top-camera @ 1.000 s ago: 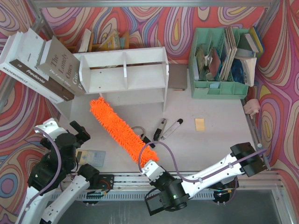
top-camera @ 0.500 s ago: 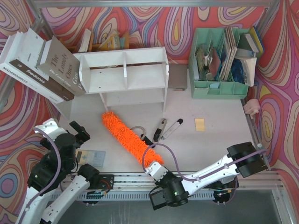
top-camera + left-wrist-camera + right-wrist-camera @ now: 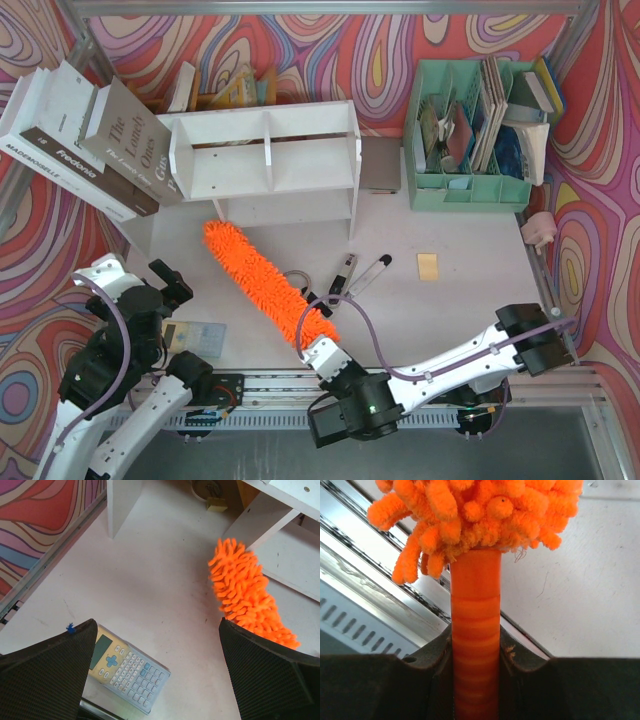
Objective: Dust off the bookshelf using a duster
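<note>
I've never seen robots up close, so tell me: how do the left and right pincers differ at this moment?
The left pincer is open and empty; the right pincer is shut on the duster, clamping its thin orange handle. The left pincer hangs over the table with a calculator below it, while the right pincer sits at the table's near edge, partly over the metal rail. Both have two dark fingers.
</note>
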`<state>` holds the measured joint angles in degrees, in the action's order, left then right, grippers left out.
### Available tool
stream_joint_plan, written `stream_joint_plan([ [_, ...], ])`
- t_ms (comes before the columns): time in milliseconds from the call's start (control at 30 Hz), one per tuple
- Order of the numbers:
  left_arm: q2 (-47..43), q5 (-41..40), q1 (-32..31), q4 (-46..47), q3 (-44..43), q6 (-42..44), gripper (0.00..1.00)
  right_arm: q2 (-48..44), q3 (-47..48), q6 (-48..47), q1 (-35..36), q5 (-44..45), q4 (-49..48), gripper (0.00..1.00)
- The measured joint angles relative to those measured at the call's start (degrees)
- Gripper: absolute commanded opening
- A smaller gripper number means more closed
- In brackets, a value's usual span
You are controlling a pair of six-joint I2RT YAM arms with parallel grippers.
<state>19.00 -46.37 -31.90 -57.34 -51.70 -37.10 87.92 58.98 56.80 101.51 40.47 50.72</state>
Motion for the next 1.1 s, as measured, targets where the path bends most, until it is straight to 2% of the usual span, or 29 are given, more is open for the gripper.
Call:
stream_joint_plan([
  [233,-0.17,0.0,0.0,0.0,0.0,0.0,0.98,-3.26,2.23,0.02,0.02,2.56,2.51,0.0],
  [567,-0.33,0.0,0.0,0.0,0.0,0.0,0.98,-7.23,-5.53,3.5,0.02,-2.56,1.88,0.0],
  [1100,-0.33,0.0,0.0,0.0,0.0,0.0,0.98,-3.91,-8.33,1.97,-0.09,-5.97,-3.89,0.0],
])
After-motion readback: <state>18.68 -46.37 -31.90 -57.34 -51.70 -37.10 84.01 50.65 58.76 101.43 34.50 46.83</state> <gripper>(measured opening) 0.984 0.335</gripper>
